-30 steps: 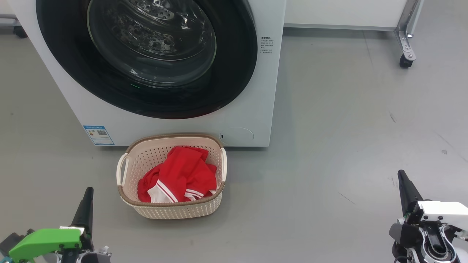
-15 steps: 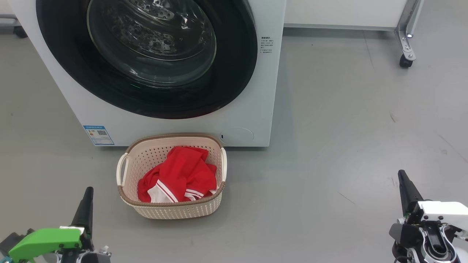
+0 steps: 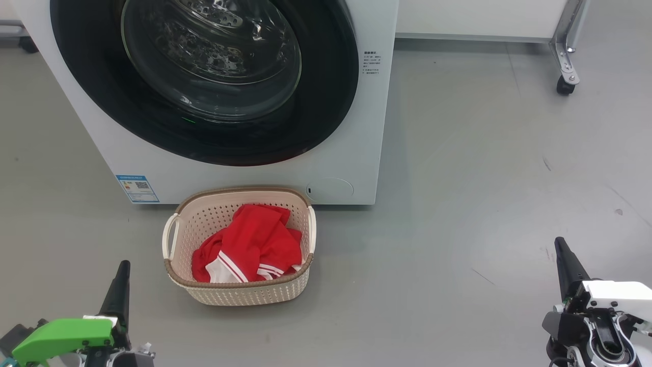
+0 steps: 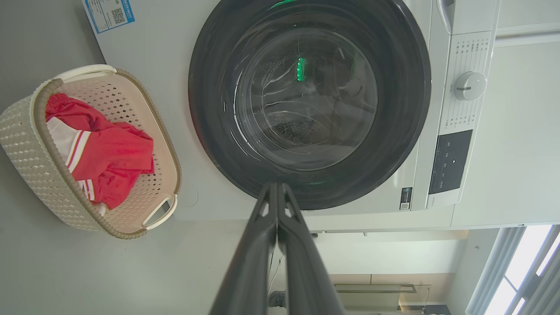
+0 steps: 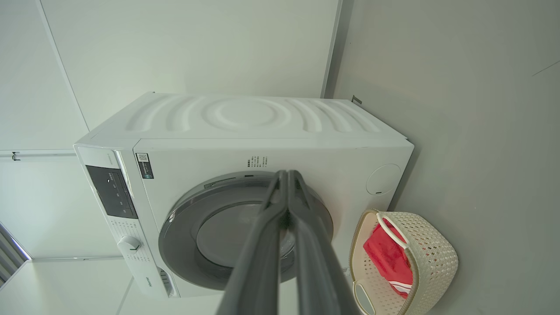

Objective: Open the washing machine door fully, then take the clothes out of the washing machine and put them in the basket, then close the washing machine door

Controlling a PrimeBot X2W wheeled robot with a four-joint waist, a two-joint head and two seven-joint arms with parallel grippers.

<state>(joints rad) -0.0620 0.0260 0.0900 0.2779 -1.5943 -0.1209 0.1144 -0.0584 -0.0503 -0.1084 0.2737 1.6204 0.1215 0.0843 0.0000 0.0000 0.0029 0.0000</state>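
The washing machine door [image 3: 211,61] is shut flat on the white washing machine [image 3: 351,153]. The basket [image 3: 239,295] sits on the grey floor [image 3: 458,204], right at the foot of the machine, under the door. The red clothes [image 3: 252,242] lie inside it. The left tool [image 4: 276,188] and the right tool [image 5: 288,175] each have fingers pressed together, holding nothing, well apart from the basket.
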